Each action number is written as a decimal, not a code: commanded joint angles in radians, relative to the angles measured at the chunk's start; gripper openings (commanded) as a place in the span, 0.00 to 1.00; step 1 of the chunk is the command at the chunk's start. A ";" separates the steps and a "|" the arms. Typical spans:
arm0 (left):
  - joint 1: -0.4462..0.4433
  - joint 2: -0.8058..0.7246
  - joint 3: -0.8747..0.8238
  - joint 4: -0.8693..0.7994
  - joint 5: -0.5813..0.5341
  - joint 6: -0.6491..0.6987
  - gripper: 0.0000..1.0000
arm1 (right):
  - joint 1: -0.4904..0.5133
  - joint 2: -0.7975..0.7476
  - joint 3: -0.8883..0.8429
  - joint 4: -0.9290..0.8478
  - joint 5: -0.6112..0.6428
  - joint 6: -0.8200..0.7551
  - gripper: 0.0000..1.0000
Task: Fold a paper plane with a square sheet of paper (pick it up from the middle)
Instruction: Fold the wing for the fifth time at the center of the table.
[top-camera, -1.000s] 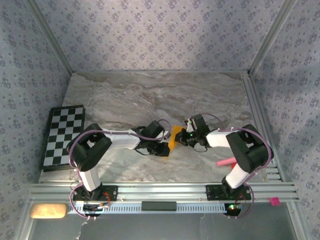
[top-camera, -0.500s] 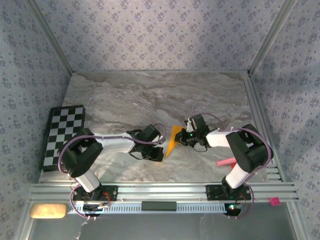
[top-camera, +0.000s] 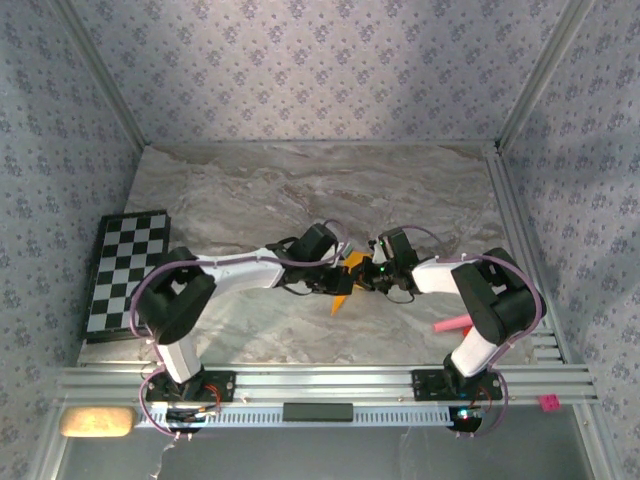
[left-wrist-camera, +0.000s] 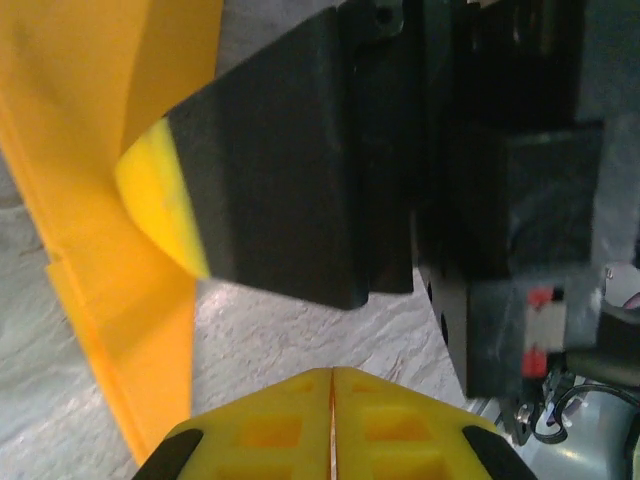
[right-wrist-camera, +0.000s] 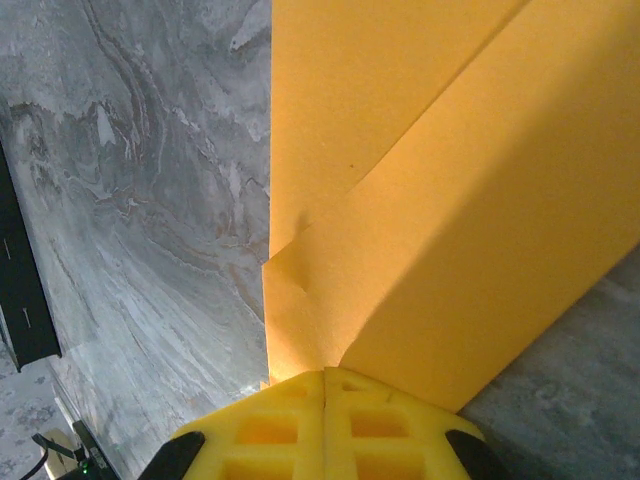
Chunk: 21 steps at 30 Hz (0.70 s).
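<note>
In the top view, the paper (top-camera: 338, 300) is lying between the two arms, slightly toward 6 o'clock of the tabletop's (top-camera: 300, 190) middle, with its pointed end aiming at 7 o'clock. The left jaws are meeting it from 9 o'clock and the right jaws from 3 o'clock. A chequered board (top-camera: 125, 270) is lying at the 9 o'clock edge and a pink stick (top-camera: 450, 323) at 4 o'clock, both well apart from the paper. The open room is lying toward 12 o'clock, while the rail at 6 o'clock is sitting near.

In the left wrist view, the left jaws' yellow fingertips (left-wrist-camera: 260, 440) are pressing together with nothing visibly between them. The paper (left-wrist-camera: 100, 250) is lying just beside them at 9 o'clock, showing stacked edges. A black finger with a yellow pad (left-wrist-camera: 160, 200) from the other arm is sitting against it.

In the right wrist view, the right jaws are fully closed and pinching the paper's (right-wrist-camera: 450, 200) lower end. Overlapping diagonal flaps are rising toward 1 o'clock, and a small crumple (right-wrist-camera: 285, 265) is showing on the 9 o'clock edge.

The early diagonal folds are looking done and a narrow point is forming. Sharpening the creases and folding the wings are likely remaining.
</note>
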 joint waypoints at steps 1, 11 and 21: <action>0.005 0.055 0.018 0.008 0.023 -0.012 0.11 | -0.006 0.062 -0.022 -0.145 0.136 -0.030 0.00; -0.010 0.086 -0.082 -0.028 -0.035 -0.009 0.11 | -0.005 0.056 -0.038 -0.128 0.143 -0.030 0.00; -0.031 -0.025 -0.244 -0.034 -0.032 -0.010 0.11 | -0.006 0.049 -0.040 -0.139 0.150 -0.033 0.00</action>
